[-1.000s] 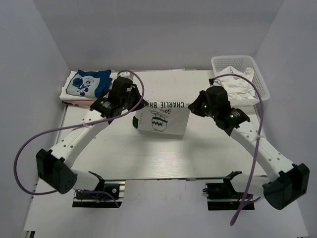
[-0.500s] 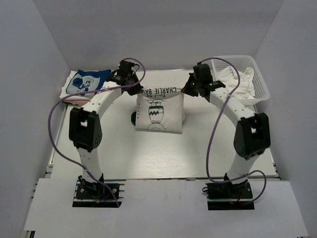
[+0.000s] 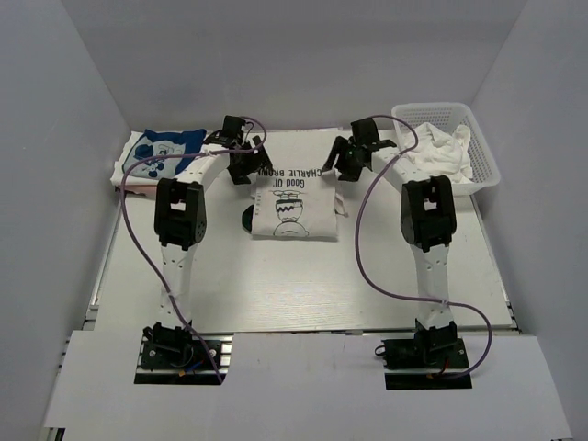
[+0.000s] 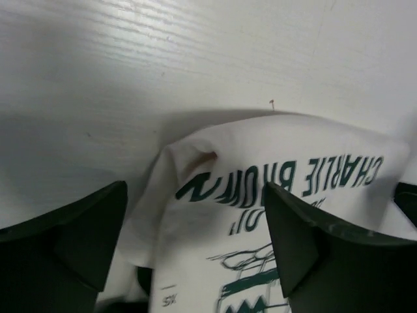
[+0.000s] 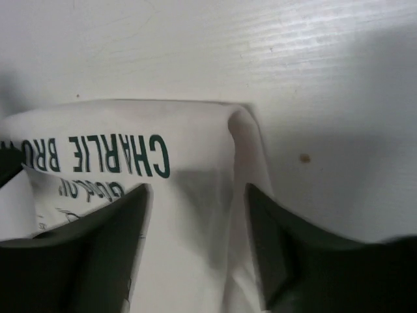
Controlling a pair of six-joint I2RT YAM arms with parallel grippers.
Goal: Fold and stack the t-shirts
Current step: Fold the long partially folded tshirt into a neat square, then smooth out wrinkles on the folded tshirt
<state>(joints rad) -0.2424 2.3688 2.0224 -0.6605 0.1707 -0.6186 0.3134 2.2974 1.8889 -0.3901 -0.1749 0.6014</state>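
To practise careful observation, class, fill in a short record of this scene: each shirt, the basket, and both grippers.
Charlie Brown t-shirt: folded, lying flat mid-table, print up
blue cartoon t-shirt: folded, far left corner
white basket: far right corner, white cloth inside
left gripper: open, over the Charlie Brown t-shirt's far left corner
right gripper: open, over its far right corner

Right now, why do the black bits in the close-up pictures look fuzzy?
Left wrist view: the left fingers sit close to the lens and blur; the shirt's letters are readable. Right wrist view: the right fingers blur too, and a shadow crosses the table.
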